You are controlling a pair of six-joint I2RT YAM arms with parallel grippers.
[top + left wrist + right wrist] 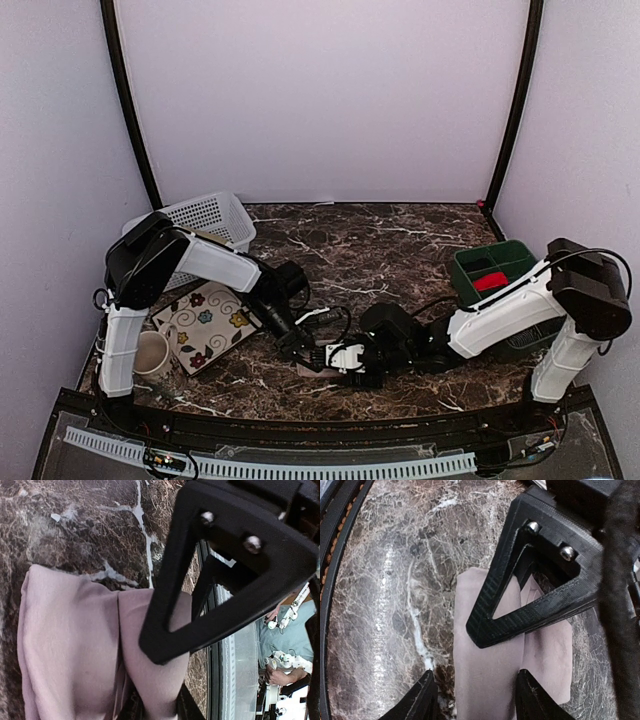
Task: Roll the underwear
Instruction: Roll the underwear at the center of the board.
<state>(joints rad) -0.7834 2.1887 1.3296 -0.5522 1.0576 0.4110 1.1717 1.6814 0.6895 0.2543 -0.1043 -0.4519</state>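
Observation:
The dusty pink underwear [70,645] lies folded on the dark marble table near its front edge, mostly hidden under both grippers in the top view [306,368]. My left gripper [155,700] is shut on a raised fold of the cloth, and it sits at the left end of the garment [312,352]. My right gripper [475,682] comes in from the right [348,358] and straddles a long fold of the underwear [485,670]. Its jaws are open: the right fingertip [525,690] touches the cloth, and a gap of bare marble separates the left one from it.
A white basket [205,220] stands at the back left, with a floral tray [205,325] and a beige cup [152,352] in front of it. A green bin [478,262] at the right holds a red roll [490,281]. The table's front rail runs just in front of the grippers.

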